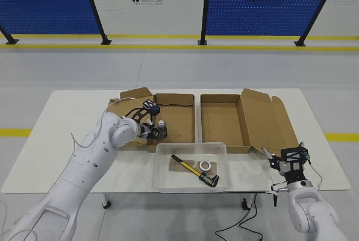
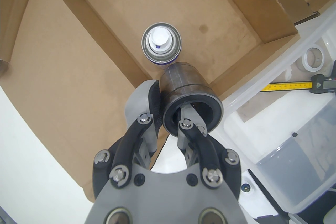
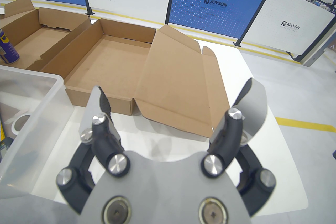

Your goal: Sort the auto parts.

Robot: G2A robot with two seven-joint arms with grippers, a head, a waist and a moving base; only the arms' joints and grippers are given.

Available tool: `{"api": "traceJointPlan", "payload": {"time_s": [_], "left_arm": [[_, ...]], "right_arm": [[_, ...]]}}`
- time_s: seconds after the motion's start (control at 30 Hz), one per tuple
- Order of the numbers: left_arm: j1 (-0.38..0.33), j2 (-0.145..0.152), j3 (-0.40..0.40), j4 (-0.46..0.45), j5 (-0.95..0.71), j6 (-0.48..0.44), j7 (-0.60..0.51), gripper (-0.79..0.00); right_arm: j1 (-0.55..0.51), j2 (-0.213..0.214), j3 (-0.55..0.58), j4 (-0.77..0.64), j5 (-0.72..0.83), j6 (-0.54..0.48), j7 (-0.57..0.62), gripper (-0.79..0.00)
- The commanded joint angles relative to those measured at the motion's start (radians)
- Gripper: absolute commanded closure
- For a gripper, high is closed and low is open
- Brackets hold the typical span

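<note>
Left gripper (image 2: pixel 169 104) pinching the steel bearing (image 2: pixel 189 88) by its wall, one finger in the bore, axis aimed down into the left box (image 2: pixel 231 33) just beside the spray can (image 2: pixel 161 45); right gripper (image 3: pixel 175 92) splayed wide, well apart.

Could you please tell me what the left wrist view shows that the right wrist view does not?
Left wrist, not right wrist: the left gripper shut on a metal bearing, with one finger inside its bore and one outside.
Right wrist, not left wrist: the open right gripper, the right box's lid and the fence panels behind the table.
Both: the spray can standing in the left box, the clear bin and the tape roll in it.
</note>
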Motion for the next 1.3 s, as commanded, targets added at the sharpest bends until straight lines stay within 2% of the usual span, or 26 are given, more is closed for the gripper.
{"api": "traceJointPlan", "payload": {"time_s": [0.0,0.63,0.67,0.9,1.0,1.17,1.27], "left_arm": [[-0.007,-0.004,0.009,0.015,0.003,-0.001,0.002,0.000],[-0.054,-0.031,0.052,0.104,0.019,-0.012,0.004,0.000],[-0.053,-0.032,0.052,0.105,0.020,-0.012,0.005,-0.028],[-0.053,-0.035,0.053,0.115,0.024,-0.013,0.005,-0.083],[-0.058,-0.036,0.049,0.128,0.027,-0.020,0.011,-0.206],[-0.057,-0.037,0.049,0.120,0.031,-0.016,0.009,-0.317],[-0.055,-0.037,0.044,0.114,0.031,-0.019,0.013,-0.280]], "right_arm": [[0.000,0.000,0.000,0.000,0.000,0.000,0.000,-0.785],[0.000,0.000,0.000,0.000,0.000,0.000,0.000,-0.785],[0.000,0.000,0.000,0.000,0.000,0.000,0.000,-0.785],[0.000,0.000,0.000,0.000,0.000,0.000,0.000,-0.785],[0.000,0.000,0.000,0.000,0.000,0.000,0.000,-0.785],[0.000,0.000,0.000,0.000,0.000,0.000,0.000,-0.785],[0.000,0.000,0.000,0.000,0.000,0.000,0.000,-0.785]]}}
